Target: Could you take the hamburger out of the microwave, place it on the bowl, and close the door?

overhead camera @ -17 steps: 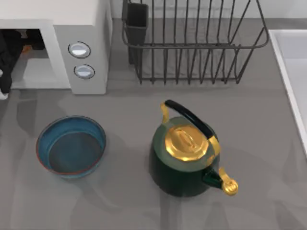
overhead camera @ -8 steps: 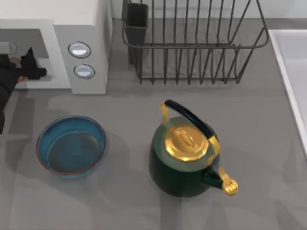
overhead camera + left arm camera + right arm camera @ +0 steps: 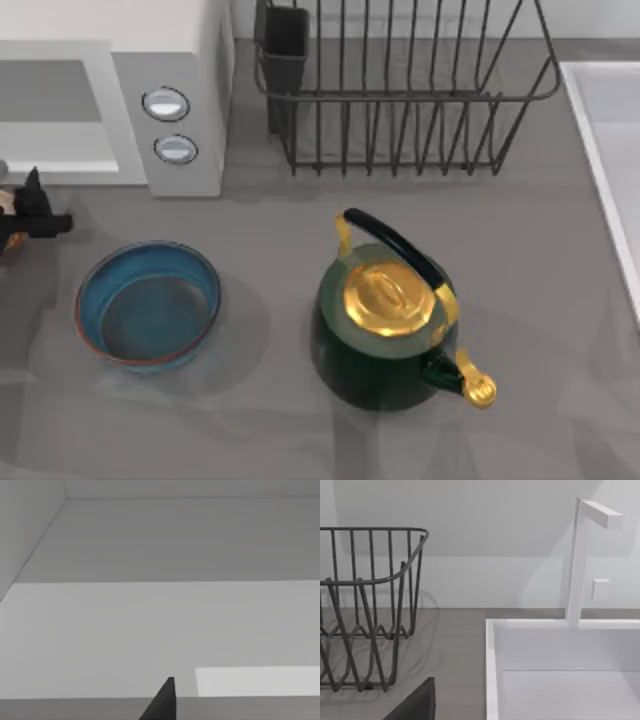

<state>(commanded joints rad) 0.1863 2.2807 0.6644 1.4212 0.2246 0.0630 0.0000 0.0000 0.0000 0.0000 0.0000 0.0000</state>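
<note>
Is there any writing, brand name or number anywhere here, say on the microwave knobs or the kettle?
None can be read.
The microwave has two plain silver-blue knobs with no marks or numbers.
The kettle, bowl, dish rack and sink carry no label or sign.

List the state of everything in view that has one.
microwave: open, visible cavity bare
bowl: upright, empty
left gripper: in front of microwave, beside bowl
hamburger: out of microwave, at left gripper, not in bowl
kettle: upright, lid on
rack: upright
right gripper: parked by rack and sink
</note>
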